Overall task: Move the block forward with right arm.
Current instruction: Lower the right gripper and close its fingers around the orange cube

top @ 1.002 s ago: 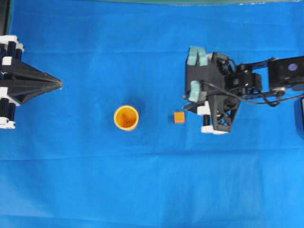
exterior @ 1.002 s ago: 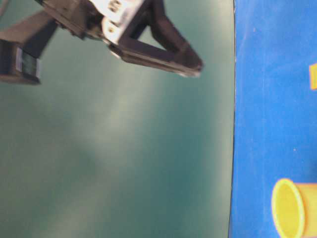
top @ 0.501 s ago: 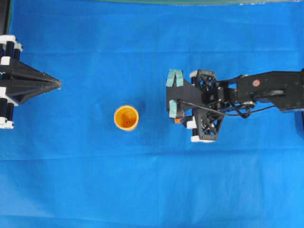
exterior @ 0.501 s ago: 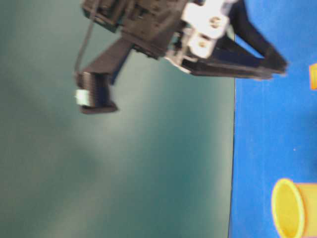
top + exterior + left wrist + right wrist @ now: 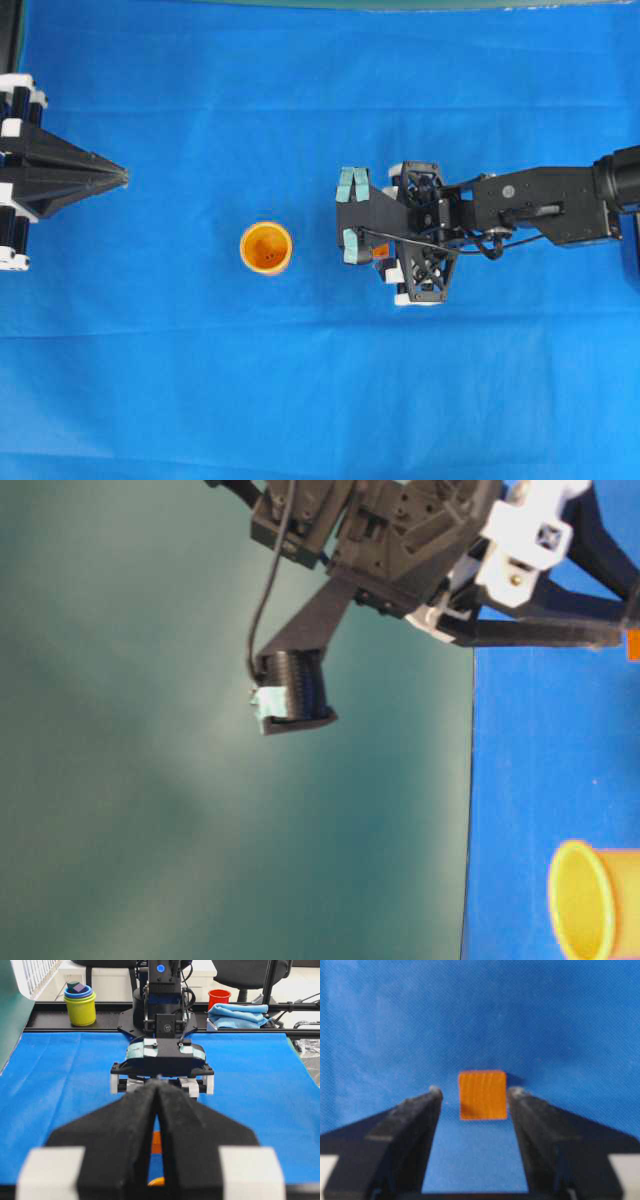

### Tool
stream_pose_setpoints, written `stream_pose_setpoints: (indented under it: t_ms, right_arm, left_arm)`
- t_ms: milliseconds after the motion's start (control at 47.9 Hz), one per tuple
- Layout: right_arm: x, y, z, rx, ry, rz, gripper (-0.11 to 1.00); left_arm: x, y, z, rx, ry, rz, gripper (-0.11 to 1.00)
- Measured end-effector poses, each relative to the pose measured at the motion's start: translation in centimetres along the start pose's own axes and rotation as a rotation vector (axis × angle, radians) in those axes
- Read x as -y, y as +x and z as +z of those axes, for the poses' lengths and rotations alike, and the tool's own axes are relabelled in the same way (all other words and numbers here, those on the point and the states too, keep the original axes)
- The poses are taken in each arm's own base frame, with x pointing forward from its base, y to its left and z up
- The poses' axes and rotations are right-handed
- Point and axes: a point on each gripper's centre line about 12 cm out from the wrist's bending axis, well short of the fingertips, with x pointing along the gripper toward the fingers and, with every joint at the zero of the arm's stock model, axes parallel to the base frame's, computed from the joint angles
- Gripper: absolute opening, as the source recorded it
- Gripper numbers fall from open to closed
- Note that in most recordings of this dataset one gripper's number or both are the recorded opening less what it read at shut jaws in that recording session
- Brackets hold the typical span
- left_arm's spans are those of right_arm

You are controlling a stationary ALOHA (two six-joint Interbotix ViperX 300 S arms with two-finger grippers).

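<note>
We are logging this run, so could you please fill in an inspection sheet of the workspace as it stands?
Surface: blue cloth, flat.
Job's things: orange block on the cloth, between the right tool's fingertips, small gaps either side.
Clutter: orange-yellow cup upright, left of the block in the overhead view.
Grippers: right tool open around the block; left tool shut, apart.
Cables: black cable along the right arm.
Surroundings: stacked cups, red cup, blue towel beyond the cloth.

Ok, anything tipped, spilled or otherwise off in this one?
Nothing stands out. The small orange cube sits flat on the blue cloth, between the open jaws of the right gripper. The round orange-yellow cup stands upright, apart from it.
</note>
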Motion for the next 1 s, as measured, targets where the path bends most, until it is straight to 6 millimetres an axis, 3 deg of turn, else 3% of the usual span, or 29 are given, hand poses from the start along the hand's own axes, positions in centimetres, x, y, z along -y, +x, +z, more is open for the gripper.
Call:
stream_pose_setpoints:
  t_ms: [731, 1002]
  right_arm:
    - [0.8, 1.6, -0.7, 0.004, 0.008, -0.011, 0.60]
    - [0.7, 1.6, -0.8, 0.004, 0.006, -0.010, 0.45]
  left_arm:
    - [0.0, 0.0, 0.0, -0.003, 0.000, 0.000, 0.00]
    - [0.0, 0.1, 0.1, 0.000, 0.000, 0.000, 0.00]
